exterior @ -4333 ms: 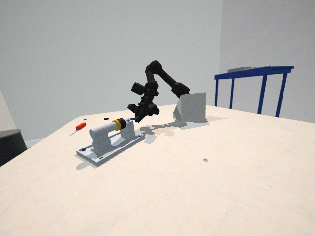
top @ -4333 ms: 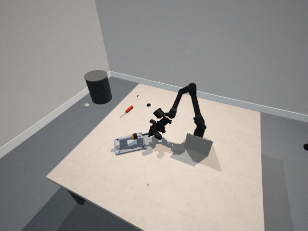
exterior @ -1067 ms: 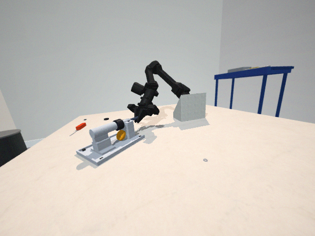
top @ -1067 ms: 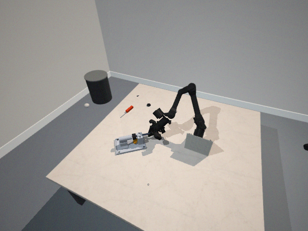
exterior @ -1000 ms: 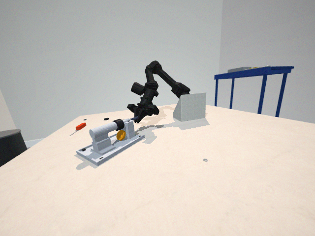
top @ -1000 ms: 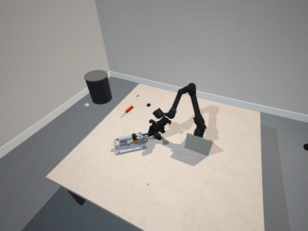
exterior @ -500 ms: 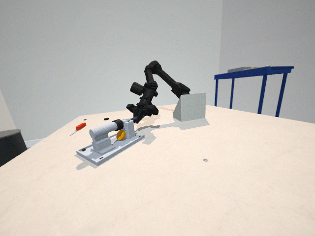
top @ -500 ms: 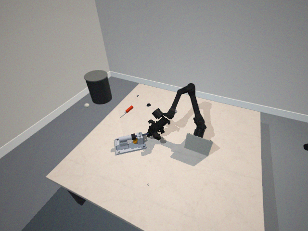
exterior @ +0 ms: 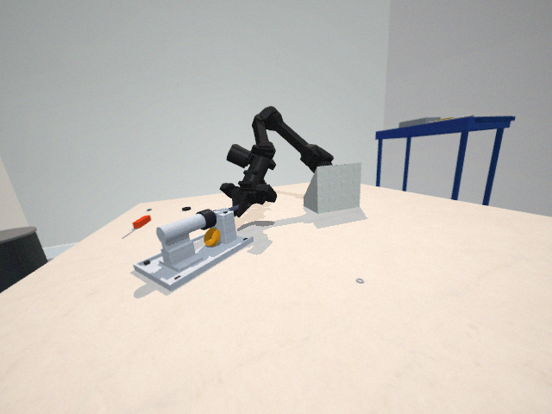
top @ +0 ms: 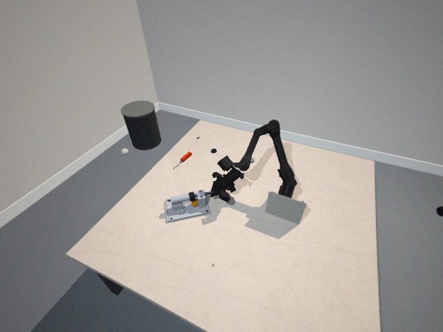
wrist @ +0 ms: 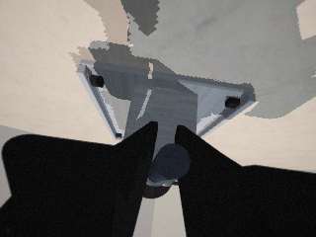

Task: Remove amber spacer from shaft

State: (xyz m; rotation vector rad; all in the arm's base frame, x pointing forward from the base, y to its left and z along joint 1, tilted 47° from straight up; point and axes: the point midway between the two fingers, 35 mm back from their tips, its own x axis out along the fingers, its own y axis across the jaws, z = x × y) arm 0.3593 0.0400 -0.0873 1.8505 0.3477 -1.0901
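A pale grey fixture has a base plate [top: 189,215] [exterior: 191,275], a thick horizontal cylinder [top: 180,198] [exterior: 180,228] on a pedestal, and an upright block [top: 203,198] [exterior: 227,228]. A black ring [top: 192,196] [exterior: 208,218] sits at the cylinder's inner end. The amber spacer [top: 194,203] [exterior: 212,237] is tilted below the shaft line, between pedestal and upright block; whether it touches the plate is unclear. My gripper [top: 213,194] [exterior: 239,210] [wrist: 166,129] is shut on the dark blue shaft [top: 208,194] [exterior: 233,208] [wrist: 170,162], just outside the upright block. The shaft's inner end is hidden.
A red screwdriver [top: 185,156] [exterior: 141,222] and a small black round part [top: 213,151] [exterior: 186,208] lie behind the fixture. A small washer [top: 213,265] [exterior: 360,280] lies in front. A grey-green wedge block [top: 285,207] [exterior: 338,187] stands by the arm's base.
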